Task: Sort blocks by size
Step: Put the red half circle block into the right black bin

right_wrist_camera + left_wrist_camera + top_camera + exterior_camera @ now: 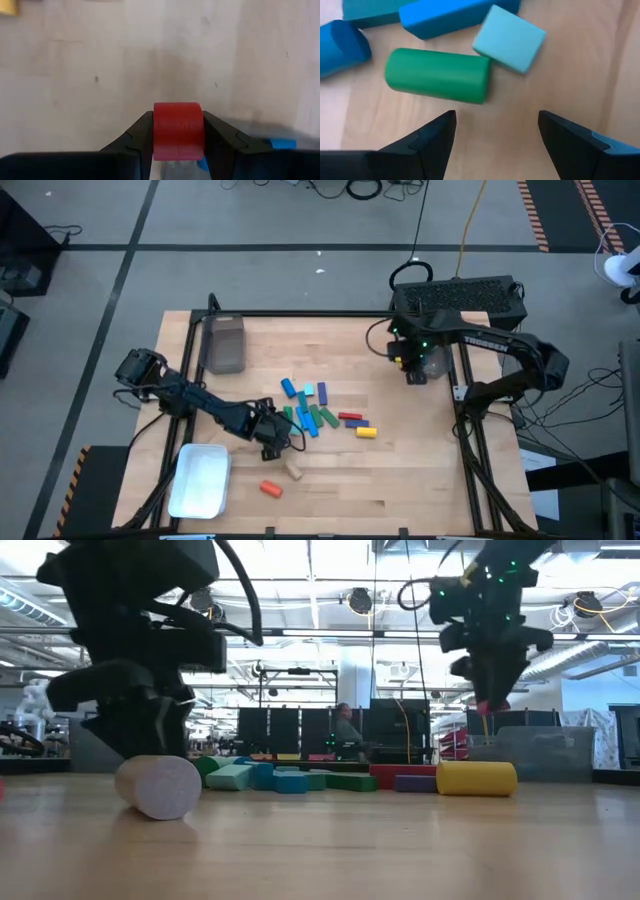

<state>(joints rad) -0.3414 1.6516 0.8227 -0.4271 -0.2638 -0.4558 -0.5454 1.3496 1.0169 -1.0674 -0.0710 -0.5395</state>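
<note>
A small red block (pixel 178 131), smooth and round-faced, sits pinched between the fingers of the right gripper (pixel 418 366), raised above the far right part of the pale wooden table (pixel 420 470), over a clear container (pixel 434 364) in which a scrap of blue shows. Most of the blocks (pixel 312 414) lie in a loose cluster at the table's middle: blue, green and light blue bars and cubes, with a red bar (pixel 350 417), a dark blue piece and a yellow cylinder (pixel 366 432) just beside them. A tan cylinder (pixel 295 471) and an orange one (pixel 271 489) lie apart, nearer the front edge. The left gripper (pixel 272 442) hangs low at the cluster's edge with its fingers spread wide and empty, just short of a matte green cylinder (pixel 437 75) that touches a light blue cube (pixel 509 38). A white tray (pixel 200 480) at the front left and a grey bin (pixel 223 343) at the back left show nothing inside. Judged from this, sorting has barely begun, with nearly every block left to place.
</note>
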